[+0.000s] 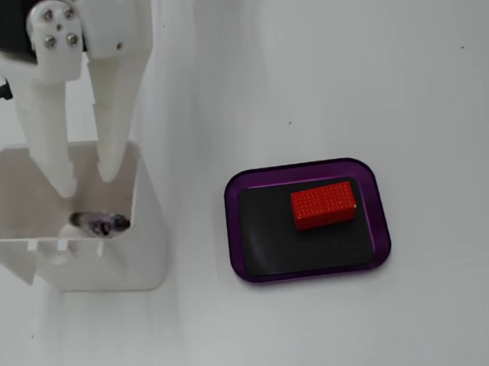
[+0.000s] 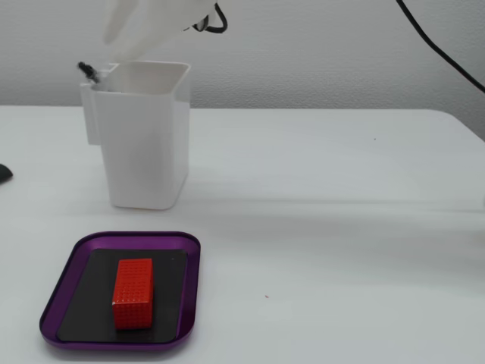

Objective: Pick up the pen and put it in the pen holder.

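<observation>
Nearest the lens in a fixed view, the white fingers (image 1: 86,184) hang down into the mouth of the white pen holder (image 1: 145,269), their two tips (image 1: 63,183) standing a narrow gap apart with nothing held between them. Just below those tips, inside the holder, the pen (image 1: 101,222) shows as a dark, glossy end lying against the inner wall. From the side, in a fixed view, the pen (image 2: 88,72) pokes out a little above the holder's (image 2: 144,144) rim at its left side, while the fingers (image 2: 125,34) sit blurred above the opening. Beyond the holder, toward the near edge of the white bench (image 2: 341,227), a purple tray (image 2: 189,250) with a black liner carries a red block (image 2: 133,293); tray and holder stand apart, not touching.
</observation>
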